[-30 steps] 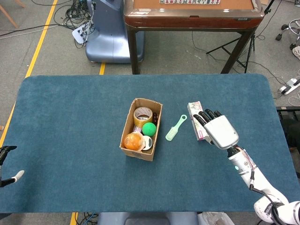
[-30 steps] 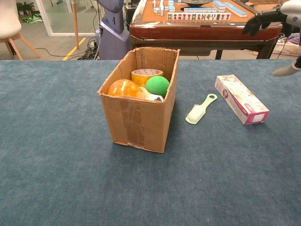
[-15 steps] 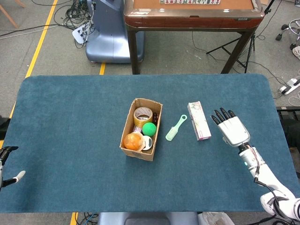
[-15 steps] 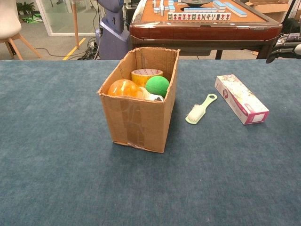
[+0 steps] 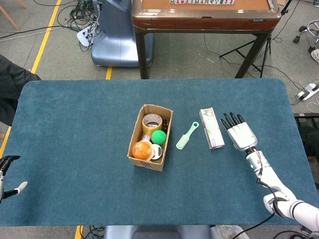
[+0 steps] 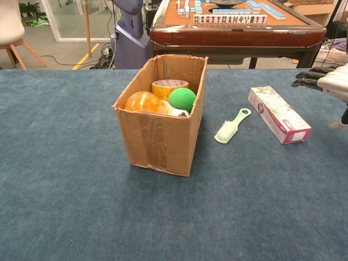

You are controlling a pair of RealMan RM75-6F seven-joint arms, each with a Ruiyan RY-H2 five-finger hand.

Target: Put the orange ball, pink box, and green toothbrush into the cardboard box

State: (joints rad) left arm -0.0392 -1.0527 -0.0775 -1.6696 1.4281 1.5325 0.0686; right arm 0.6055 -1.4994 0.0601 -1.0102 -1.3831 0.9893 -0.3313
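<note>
Hovering just right of the long pink cardboard box (image 5: pixel 211 128), the robot's right hand (image 5: pixel 240 136) is held flat with dark fingers (image 6: pixel 308 76) spread and nothing in it. That pink box lies on the blue felt table (image 5: pixel 75 124), with the pale green plastic toothbrush (image 5: pixel 187 136) between it and the open brown cardboard box (image 5: pixel 136 134). The glossy orange ball (image 5: pixel 141 150) already sits inside the cardboard box beside a green ball (image 5: pixel 158 137) and a roll of tape (image 5: pixel 152 121). Only part of the left hand shows at the table's edge, open and holding nothing.

My left hand (image 5: pixel 6 174) was mostly cut off at the head view's edge; the cardboard box (image 6: pixel 161 138) hid its lower contents.
</note>
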